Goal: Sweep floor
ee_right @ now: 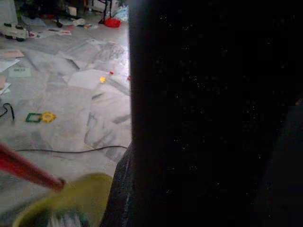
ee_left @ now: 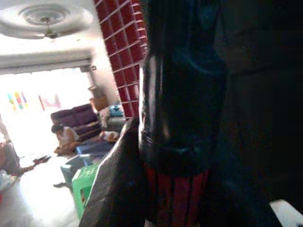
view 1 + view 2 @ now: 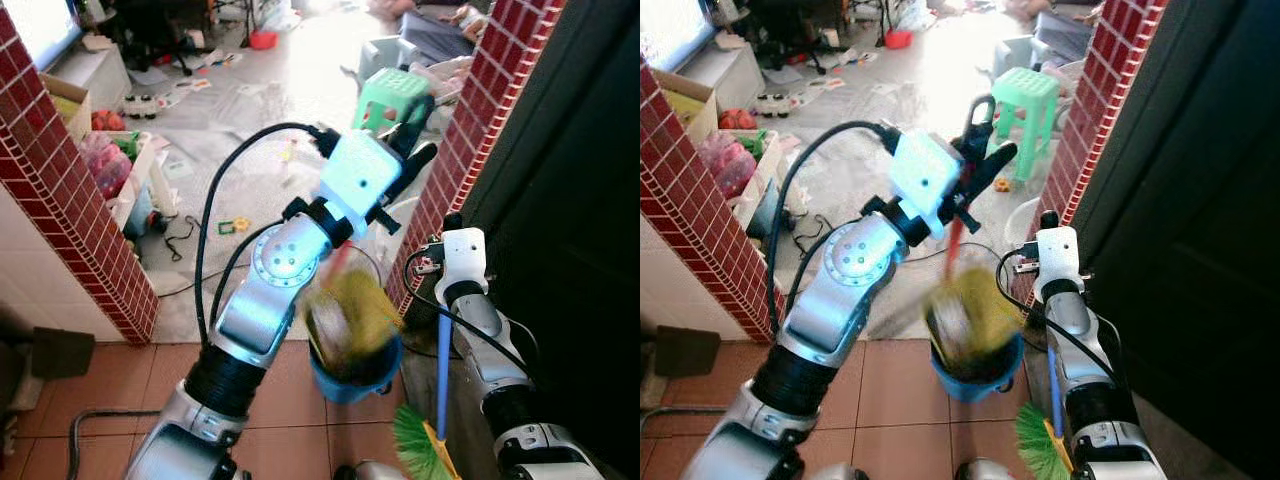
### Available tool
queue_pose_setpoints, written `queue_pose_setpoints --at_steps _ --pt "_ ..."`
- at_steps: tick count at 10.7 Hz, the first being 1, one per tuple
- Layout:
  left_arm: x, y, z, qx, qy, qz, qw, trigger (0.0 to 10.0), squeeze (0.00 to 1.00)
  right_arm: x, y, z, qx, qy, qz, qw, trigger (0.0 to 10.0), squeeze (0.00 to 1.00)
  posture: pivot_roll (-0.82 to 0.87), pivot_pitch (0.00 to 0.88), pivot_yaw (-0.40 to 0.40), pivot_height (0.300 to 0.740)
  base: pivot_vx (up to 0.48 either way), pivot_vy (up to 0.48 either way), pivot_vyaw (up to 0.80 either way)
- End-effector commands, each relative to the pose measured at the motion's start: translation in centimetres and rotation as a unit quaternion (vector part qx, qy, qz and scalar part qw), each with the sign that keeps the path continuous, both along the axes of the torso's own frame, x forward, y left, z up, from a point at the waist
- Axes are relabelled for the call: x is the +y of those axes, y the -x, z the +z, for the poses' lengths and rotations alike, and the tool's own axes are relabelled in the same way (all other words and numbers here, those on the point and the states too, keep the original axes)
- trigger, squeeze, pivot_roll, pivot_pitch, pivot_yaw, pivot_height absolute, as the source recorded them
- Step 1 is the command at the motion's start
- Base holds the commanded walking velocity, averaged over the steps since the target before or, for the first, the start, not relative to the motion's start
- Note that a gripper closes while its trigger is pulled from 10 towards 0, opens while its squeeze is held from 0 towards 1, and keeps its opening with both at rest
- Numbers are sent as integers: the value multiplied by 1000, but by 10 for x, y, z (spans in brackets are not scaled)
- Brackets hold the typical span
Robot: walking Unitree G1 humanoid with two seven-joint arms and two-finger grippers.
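Observation:
My left gripper (image 3: 408, 148) is raised in front of me and shut on a thin red handle (image 3: 954, 243). The left wrist view shows that red handle (image 2: 176, 198) clamped between the black fingers. A blurred yellow-green dustpan (image 3: 348, 315) hangs from it, just above a blue bucket (image 3: 352, 384) on the tiled floor. My right gripper (image 3: 452, 220) points forward beside the right brick pillar. A broom with a blue handle (image 3: 443, 365) and green bristles (image 3: 417, 440) stands along my right forearm. Its grip is hidden, and the right wrist view is mostly dark.
Red brick pillars stand at the left (image 3: 60, 200) and right (image 3: 485, 110), framing a marble floor (image 3: 260, 110) strewn with toys, papers and cables (image 3: 180, 240). A green stool (image 3: 395, 95) stands beyond. A dark wall (image 3: 585, 200) is close on my right. A person (image 2: 64, 137) sits far off.

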State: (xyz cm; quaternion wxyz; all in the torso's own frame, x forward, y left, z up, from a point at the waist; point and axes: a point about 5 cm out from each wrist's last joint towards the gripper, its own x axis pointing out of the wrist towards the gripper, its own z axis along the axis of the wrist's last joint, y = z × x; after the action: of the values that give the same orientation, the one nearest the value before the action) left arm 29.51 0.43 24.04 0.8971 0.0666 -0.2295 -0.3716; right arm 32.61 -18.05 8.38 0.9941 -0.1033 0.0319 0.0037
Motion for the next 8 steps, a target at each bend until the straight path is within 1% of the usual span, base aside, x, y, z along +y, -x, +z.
queue_pose_setpoints --at_steps 1,2,3,5,6,7,8 --pt "-2 4 10 -46 -14 -3 999 10000 0 0 -5 10 -22 1 3 1000 10000 0 -89 0 -38 740 0 0 0" --pt "-4 7 6 -66 -41 -12 997 10000 0 0 -5 9 -21 1 2 1000 10000 0 -87 0 -38 740 0 0 0" --pt "-4 10 9 -116 -66 -1 991 10000 0 0 -5 9 -22 2 2 1000 10000 0 -87 0 -38 740 0 0 0" --pt "-1 7 13 -106 -47 5 993 10000 0 0 -5 8 -21 1 3 1000 10000 0 -85 0 -40 740 0 0 0" --pt "6 4 22 -125 -29 35 991 10000 0 0 -5 8 -21 1 4 1000 10000 0 -85 0 -40 740 0 0 0" --pt "18 0 37 -145 -5 76 986 10000 0 1 -4 8 -21 1 5 1000 10000 0 -83 0 -40 740 0 0 0" --pt "31 -2 53 -173 12 112 978 10000 0 1 -4 7 -18 0 5 1000 10000 0 -78 0 -41 740 0 0 0"
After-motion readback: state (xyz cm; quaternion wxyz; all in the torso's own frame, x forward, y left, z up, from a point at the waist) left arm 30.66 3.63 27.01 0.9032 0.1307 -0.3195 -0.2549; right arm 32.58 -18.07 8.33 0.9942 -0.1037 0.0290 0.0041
